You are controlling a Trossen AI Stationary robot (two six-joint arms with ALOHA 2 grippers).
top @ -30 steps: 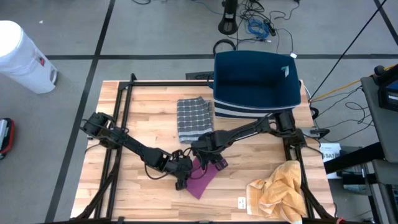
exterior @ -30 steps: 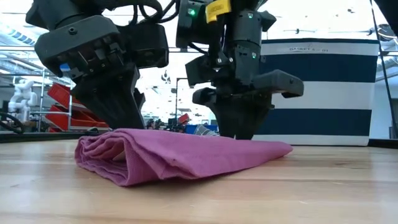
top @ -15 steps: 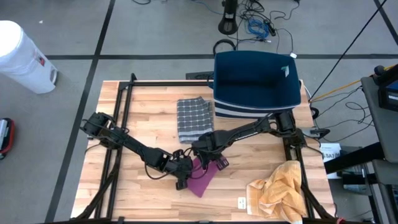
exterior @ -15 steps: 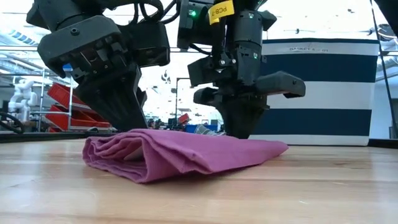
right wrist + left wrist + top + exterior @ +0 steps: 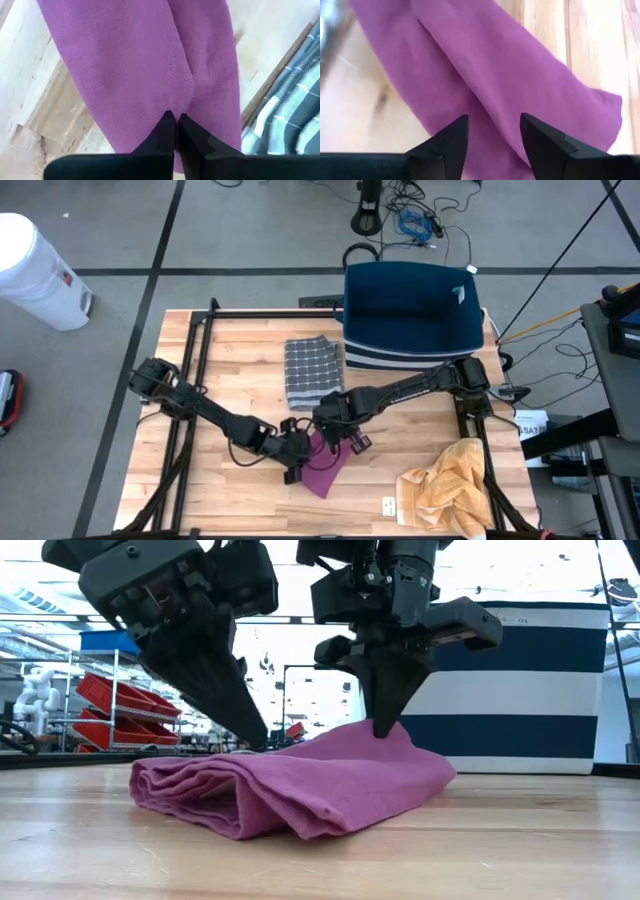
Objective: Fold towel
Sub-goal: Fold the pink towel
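Observation:
The purple towel (image 5: 325,470) lies bunched in loose folds on the wooden table, near its front middle. My right gripper (image 5: 333,438) points down over the towel's right part and is shut on the cloth. My left gripper (image 5: 297,455) slants down at the towel's left part. In the left wrist view its fingers (image 5: 492,120) stand open, with the towel (image 5: 510,65) beyond them. In the low view the towel (image 5: 300,790) rests on the table by its lower folds and rises to a peak under my right gripper (image 5: 385,728). My right gripper pinches a small pucker of the towel's upper layer (image 5: 176,102) between its two fingertips, from above, pointing down. The pinched spot (image 5: 388,738) is drawn up into a peak, while the rest of the towel lies on the table. My left gripper's tip (image 5: 258,745) stands at the towel's top fold; whether it touches the cloth I cannot tell.
A folded grey checked towel (image 5: 310,370) lies farther back on the table, beside a navy striped basket (image 5: 412,315) at the far right. A crumpled yellow towel (image 5: 450,490) sits at the near right corner. Bare wood lies to the towel's left.
My right gripper has shut on the towel and gone up, drawing the towel's right part from flat into a peak. The left folds have stayed on the table.

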